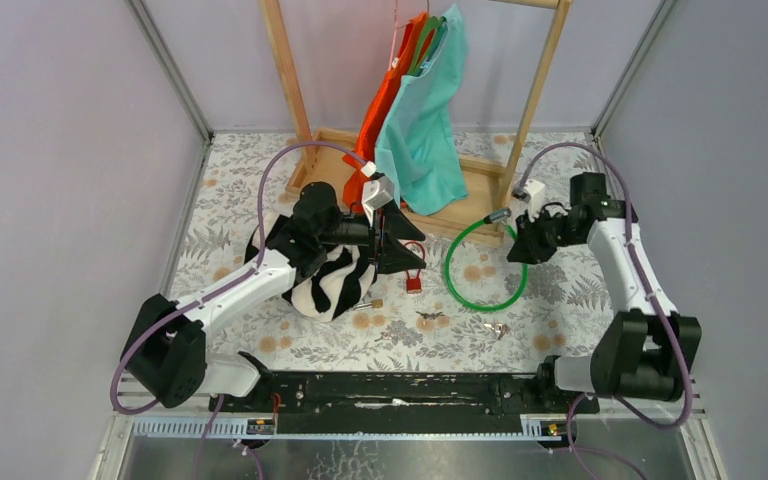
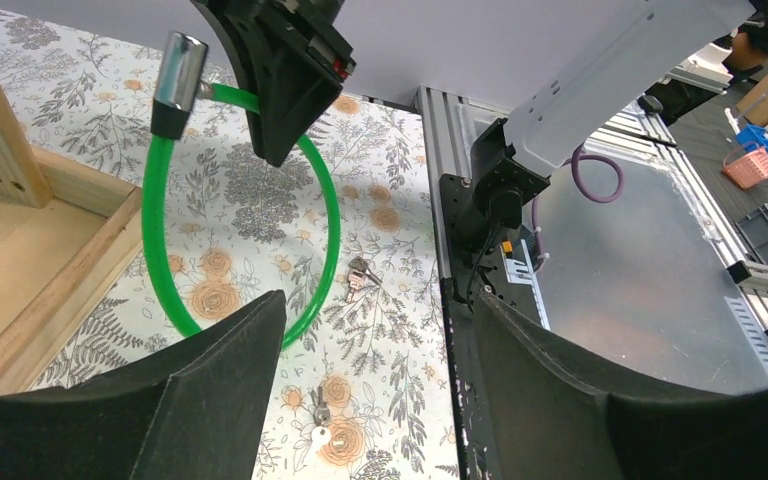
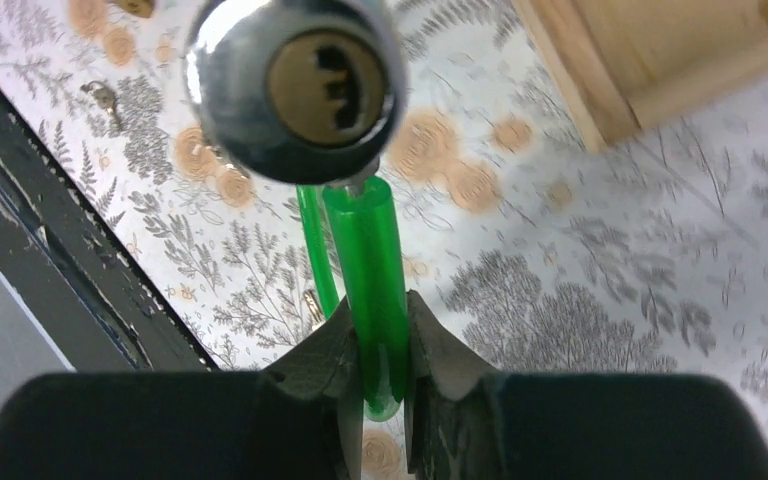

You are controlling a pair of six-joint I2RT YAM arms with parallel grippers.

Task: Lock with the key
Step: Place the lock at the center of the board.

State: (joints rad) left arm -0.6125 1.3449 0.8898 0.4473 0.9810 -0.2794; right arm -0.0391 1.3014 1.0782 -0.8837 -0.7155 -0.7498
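Green cable lock is held up as a loop over the flowered table, in front of the right arm. The right arm is bent inward and low. The right gripper is clenched on the green cable just behind the metal lock head, and the keyhole faces the wrist camera.

The left arm reaches forward over a black-and-white striped bundle; I cannot tell if it is a bag. The left gripper is released, its fingers wide apart with nothing between them, and it points toward the lock.

A bunch of keys lies on the table just beside the loop, and a single key lies nearer the arm bases.

The wooden rack base has an orange garment and a teal garment hanging over it.
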